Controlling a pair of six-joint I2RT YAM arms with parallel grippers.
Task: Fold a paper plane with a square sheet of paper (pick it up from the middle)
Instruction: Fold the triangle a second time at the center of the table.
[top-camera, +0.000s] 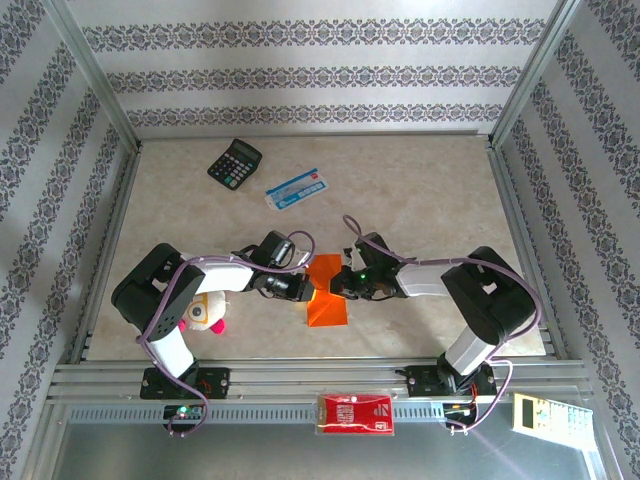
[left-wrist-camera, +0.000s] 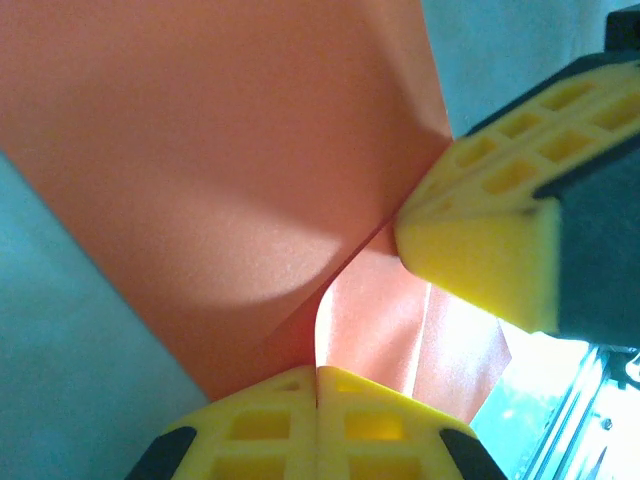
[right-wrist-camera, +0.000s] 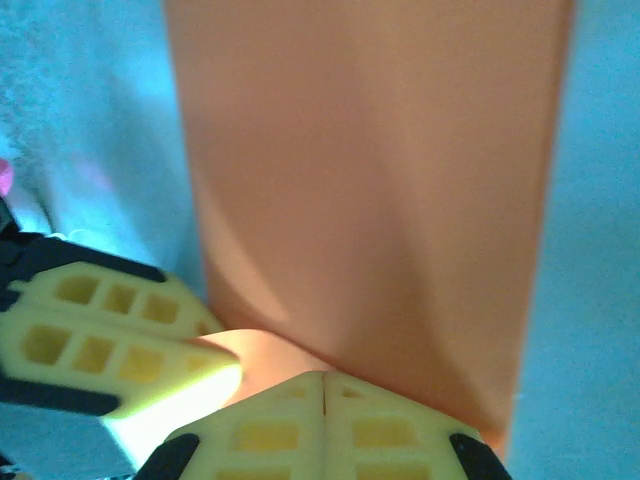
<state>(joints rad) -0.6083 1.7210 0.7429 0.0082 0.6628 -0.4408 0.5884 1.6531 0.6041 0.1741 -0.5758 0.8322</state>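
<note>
- Top external view, nearest first: a red packet (top-camera: 355, 413) lies on the front rail (top-camera: 270, 378), well apart from the work and no part of it.
- Just beyond it, my left gripper (top-camera: 296, 288) and my right gripper (top-camera: 343, 284) face each other across the square sheet of paper (top-camera: 327, 302), low over the near middle of the table (top-camera: 430, 200). Both are equally close to it, so neither arm has to reach.
- Left wrist view: my left jaws are clenched pad to pad with the orange sheet's edge caught between them. The paper fans up and away from me, and a crease runs from my pads toward the other arm's yellow fingertip (left-wrist-camera: 480, 250), which presses into the sheet from the right.
- Right wrist view: my right jaws are likewise clamped tight on the paper. It stretches straight away from them as a tall strip, with the left arm's fingers (right-wrist-camera: 110, 345) touching its near left corner.
- From above, the orange shape is longer than wide. Its long axis runs near to far and leans slightly left at the far end, and I hold it from both sides at about mid-length.
- I judge that the next crease turns on that axis, so both arms would need to work the sheet along it together or it will skew.
- Farthest off, a blue-and-white packet (top-camera: 298, 187) and a black calculator (top-camera: 235, 161) lie well apart from the paper.
</note>
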